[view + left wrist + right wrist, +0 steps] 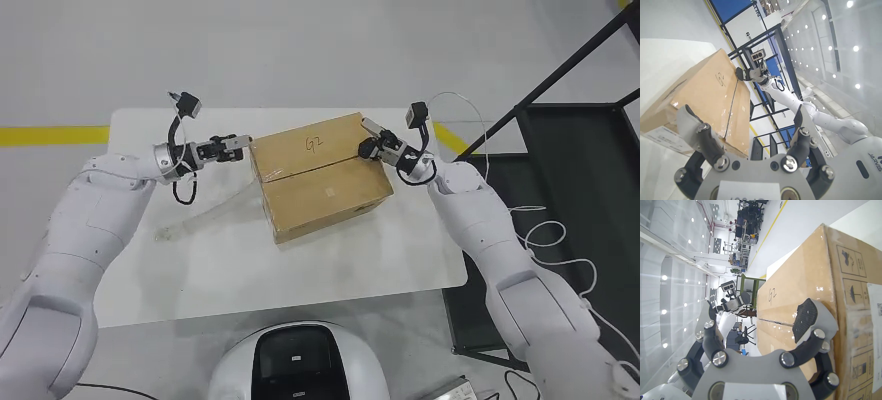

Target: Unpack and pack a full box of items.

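- We are finding the cardboard box sitting mid-way across the white table, flaps shut.
- We are judging it stiff, likely heavy, and slick along the tape; the seam ends are offering purchase.
- The left gripper and right gripper are gaping wide at opposite ends, empty.
- A black rack is crowding the table's right.

Grey floor with a yellow line; black rack beside white table.

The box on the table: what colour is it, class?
The box is light brown cardboard, shown best in the top view.
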{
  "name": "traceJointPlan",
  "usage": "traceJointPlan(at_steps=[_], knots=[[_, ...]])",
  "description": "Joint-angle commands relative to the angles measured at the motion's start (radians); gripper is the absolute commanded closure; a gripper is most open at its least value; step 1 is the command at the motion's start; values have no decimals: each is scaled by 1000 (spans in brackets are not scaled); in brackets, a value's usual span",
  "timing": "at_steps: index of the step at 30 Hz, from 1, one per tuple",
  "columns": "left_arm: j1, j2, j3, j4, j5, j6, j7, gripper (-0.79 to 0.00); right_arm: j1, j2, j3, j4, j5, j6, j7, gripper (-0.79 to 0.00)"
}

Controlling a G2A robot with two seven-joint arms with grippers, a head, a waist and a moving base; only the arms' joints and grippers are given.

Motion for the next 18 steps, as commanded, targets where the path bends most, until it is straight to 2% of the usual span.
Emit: traceJointPlan(at_steps=[1,5,13,18], knots=[[21,14,-11,6,13,-5,6,-785,1,-2,2,2,0,0,4,-785],[36,15,-1,24,78,-21,23,-785,3,-4,8,4,0,-2,6,-785],[52,10,15,74,110,46,-46,-785,-1,-9,16,0,-7,-4,11,-785],[61,5,20,87,153,30,-14,-785,-2,-11,22,-1,-6,-5,17,-785]])
